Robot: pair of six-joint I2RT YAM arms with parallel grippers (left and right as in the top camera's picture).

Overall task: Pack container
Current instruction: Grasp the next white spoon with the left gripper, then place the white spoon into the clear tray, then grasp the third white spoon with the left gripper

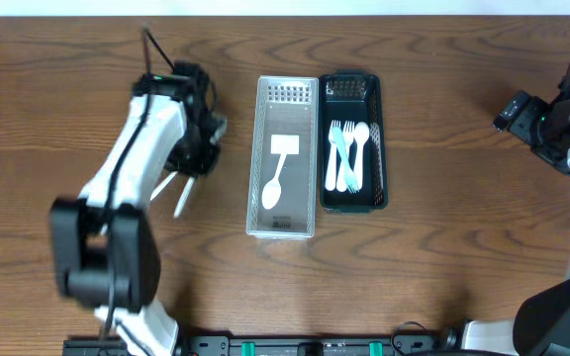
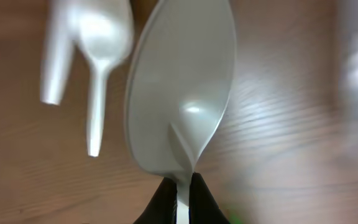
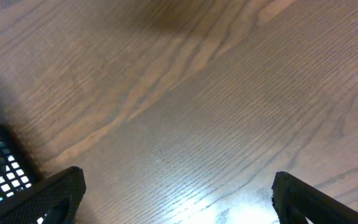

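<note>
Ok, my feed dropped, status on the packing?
Left gripper shut on white spoon. Right gripper open, empty. White basket holds second spoon; nothing blocking it.

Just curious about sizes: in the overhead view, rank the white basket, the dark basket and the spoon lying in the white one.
Largest first:
1. white basket, slightly longer
2. dark basket
3. white spoon, by far the smallest

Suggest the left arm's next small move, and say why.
Probably lift and carry toward the white basket. The left gripper has its jaws pinched on a white spoon by its handle, with the wooden table close behind it, and that basket already holds a similar spoon.
</note>
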